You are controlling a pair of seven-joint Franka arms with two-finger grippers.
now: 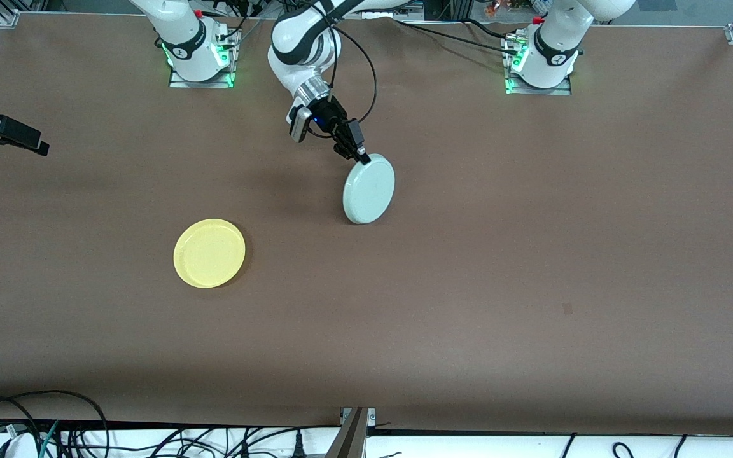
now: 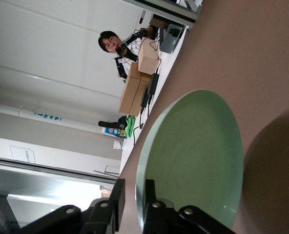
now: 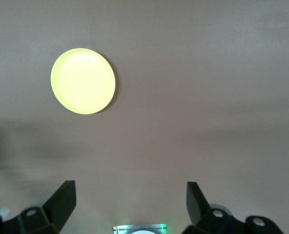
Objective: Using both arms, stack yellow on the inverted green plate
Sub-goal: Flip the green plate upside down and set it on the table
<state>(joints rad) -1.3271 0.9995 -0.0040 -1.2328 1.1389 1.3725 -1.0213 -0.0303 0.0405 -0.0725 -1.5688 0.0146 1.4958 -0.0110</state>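
The pale green plate (image 1: 369, 189) stands tilted on edge in mid-table with its underside toward the front camera. Its lower edge seems to rest on the table. My left gripper (image 1: 360, 154) straddles its upper rim. In the left wrist view, one finger (image 2: 153, 195) lies against the hollow face of the green plate (image 2: 198, 156). The other finger (image 2: 117, 195) stands a little off the rim with table showing between. The yellow plate (image 1: 209, 252) lies rim up, nearer the front camera toward the right arm's end, and shows in the right wrist view (image 3: 83, 81). My right gripper (image 1: 7, 135) waits open and empty, high over the table's edge at the right arm's end.
The brown table (image 1: 468, 286) carries only the two plates. The arm bases (image 1: 200, 57) (image 1: 541, 63) stand along the edge farthest from the front camera. Cables hang off the edge nearest the front camera.
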